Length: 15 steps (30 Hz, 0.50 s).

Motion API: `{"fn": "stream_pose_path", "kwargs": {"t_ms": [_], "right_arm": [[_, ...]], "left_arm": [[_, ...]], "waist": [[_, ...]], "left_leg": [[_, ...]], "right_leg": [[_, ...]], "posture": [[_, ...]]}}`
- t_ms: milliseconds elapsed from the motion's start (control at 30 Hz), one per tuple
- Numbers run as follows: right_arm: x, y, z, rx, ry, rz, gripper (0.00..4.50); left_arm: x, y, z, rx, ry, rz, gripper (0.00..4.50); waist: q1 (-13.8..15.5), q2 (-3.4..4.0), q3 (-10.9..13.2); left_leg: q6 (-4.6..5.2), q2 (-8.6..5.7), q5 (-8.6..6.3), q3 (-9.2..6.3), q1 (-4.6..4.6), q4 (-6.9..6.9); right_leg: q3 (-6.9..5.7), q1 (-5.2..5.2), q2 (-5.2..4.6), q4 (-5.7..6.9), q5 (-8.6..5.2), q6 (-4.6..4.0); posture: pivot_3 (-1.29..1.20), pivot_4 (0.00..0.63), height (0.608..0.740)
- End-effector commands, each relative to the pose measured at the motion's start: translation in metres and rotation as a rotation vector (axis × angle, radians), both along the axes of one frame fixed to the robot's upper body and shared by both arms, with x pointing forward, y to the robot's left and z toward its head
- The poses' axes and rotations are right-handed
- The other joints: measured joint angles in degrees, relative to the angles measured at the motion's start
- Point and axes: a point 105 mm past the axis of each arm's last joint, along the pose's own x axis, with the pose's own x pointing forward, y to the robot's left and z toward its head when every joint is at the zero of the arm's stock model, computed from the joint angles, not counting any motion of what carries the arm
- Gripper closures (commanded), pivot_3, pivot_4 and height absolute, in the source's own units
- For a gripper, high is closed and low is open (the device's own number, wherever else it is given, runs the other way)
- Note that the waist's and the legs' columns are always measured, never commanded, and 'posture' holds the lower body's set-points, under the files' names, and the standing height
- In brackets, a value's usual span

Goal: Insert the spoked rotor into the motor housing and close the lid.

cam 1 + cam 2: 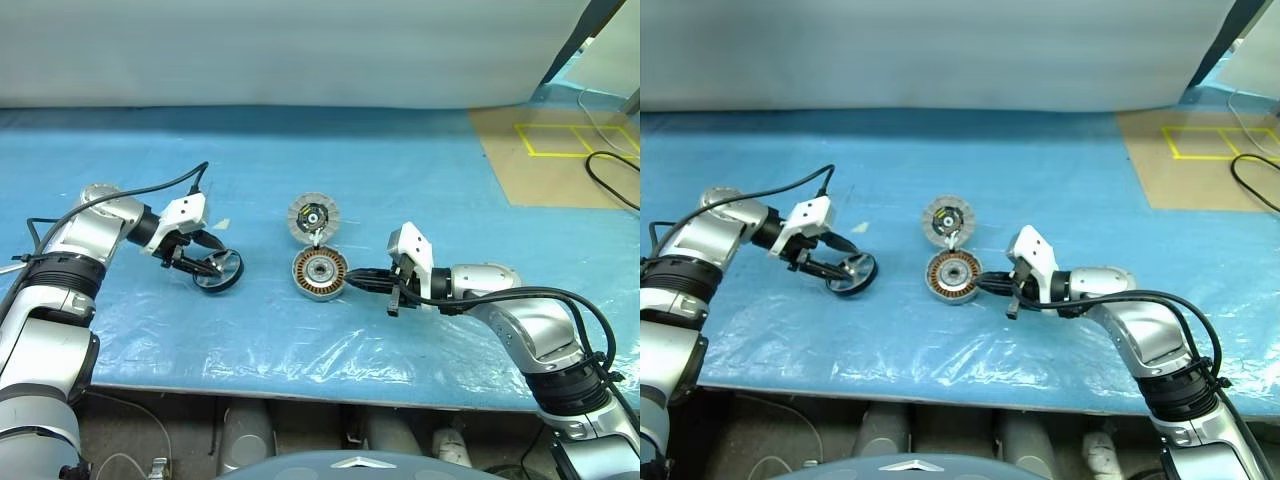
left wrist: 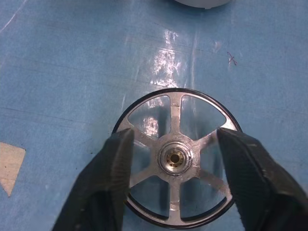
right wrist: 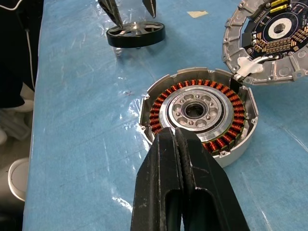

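Nearest the head camera, the right gripper (image 1: 352, 279) rests with its jaws closed on nothing, tips at the near right rim of the motor housing (image 1: 320, 274); whether they touch the rim cannot be told. The housing sits open on the blue-covered desk (image 1: 400, 170), copper windings showing, its hinged lid (image 1: 313, 217) thrown back on the far side with the black-and-yellow centre facing up.

To the left, the left gripper (image 1: 210, 264) has its jaws part open and set over the spoked rotor (image 1: 219, 269), one finger (image 2: 103, 178) on each side of the hub; from the wrist view a grip on the rim cannot be confirmed. The rotor lies flat on the desk, spokes up, with its hub midway between the two fingers.

The coming move appears to turn on one relation: the housing lies to the right of the rotor, near it but apart, and the left arm is the one already over the rotor. The rotor is round, with no long axis to line up, so the likely need is only to keep it level and centred over the cup.

Bare desk separates rotor and housing. The raised lid stands just beyond the cup and the right gripper just beside it, so both could crowd the approach. The desk's near edge is well clear of the parts.
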Motion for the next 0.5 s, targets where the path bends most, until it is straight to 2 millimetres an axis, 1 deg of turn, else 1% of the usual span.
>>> {"fn": "stream_pose_path", "kwargs": {"t_ms": [33,333,500], "right_arm": [[-0.002,0.003,0.005,0.011,-0.018,0.017,4.5],[-0.001,0.001,0.003,0.006,-0.012,0.007,4.5],[0.0,0.001,0.002,0.003,-0.011,0.002,4.5]], "left_arm": [[0.0,0.002,0.011,0.001,-0.021,-0.008,1.85],[-0.003,0.009,0.002,0.037,-0.012,-0.009,1.85],[-0.003,0.008,-0.001,0.045,-0.004,-0.009,1.85]], "waist": [[0.0,0.0,0.0],[0.0,0.0,0.0],[0.0,0.0,0.0]], "left_leg": [[0.0,0.0,0.0,0.0,0.0,0.0],[0.0,0.0,0.0,0.0,0.0,0.0],[0.0,0.0,0.0,0.0,0.0,0.0]], "right_leg": [[0.0,0.0,0.0,0.0,0.0,0.0],[0.0,0.0,0.0,0.0,-0.01,-0.01],[0.0,0.0,0.0,0.0,-0.01,-0.01]], "posture": [[0.0,0.15,0.74],[0.0,0.15,0.74],[0.0,0.15,0.74]]}}
